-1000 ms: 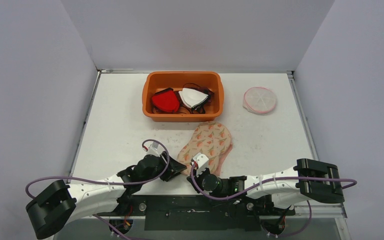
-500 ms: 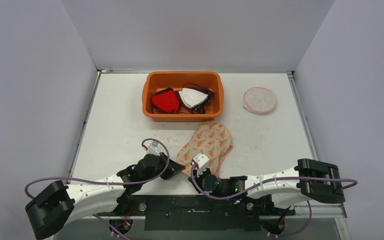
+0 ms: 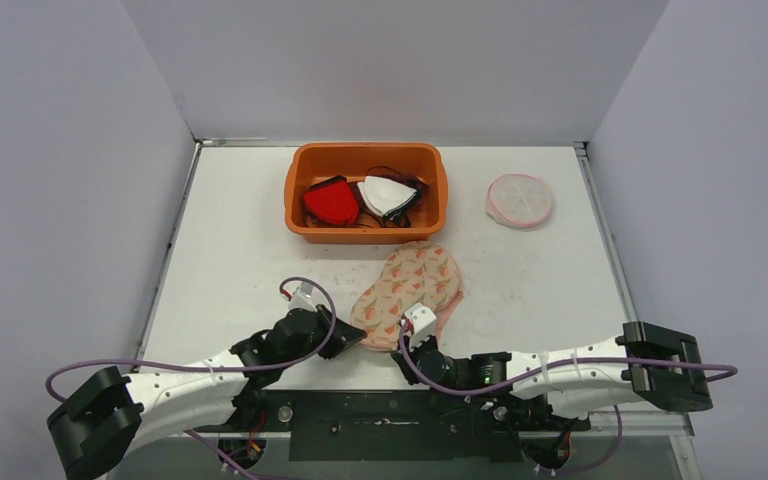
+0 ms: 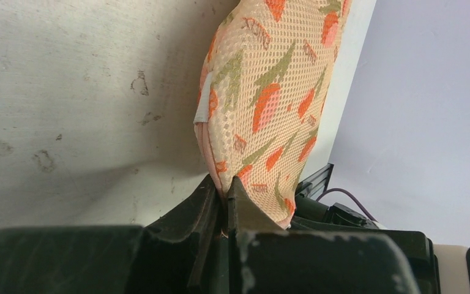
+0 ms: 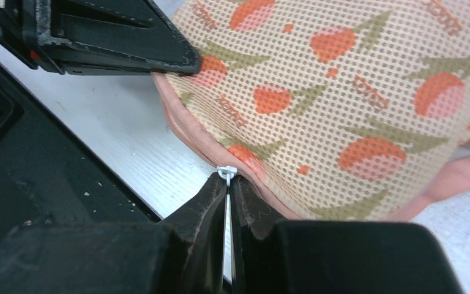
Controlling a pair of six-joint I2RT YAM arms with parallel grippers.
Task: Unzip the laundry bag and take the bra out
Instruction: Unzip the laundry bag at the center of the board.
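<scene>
Right gripper (image 5: 228, 184) pinched on the white zipper pull (image 5: 226, 172); left gripper (image 4: 223, 202) clamped on the bag (image 3: 412, 285) seam. Bag lies at 6 o'clock from the bin (image 3: 365, 236); bra unseen inside. Risk: the small pull may slip free if tugged off the zipper line.

tub (image 3: 365, 237) behind laundry bag (image 3: 415, 280), bare table (image 3: 230, 250) left

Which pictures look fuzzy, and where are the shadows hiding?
Left wrist: the black fingers near the lens are fuzzy, the bag mesh is sharp, and a soft shadow lies on the table beside it. Right wrist: the zipper pull is crisp. Top: even light, faint shadows.
</scene>
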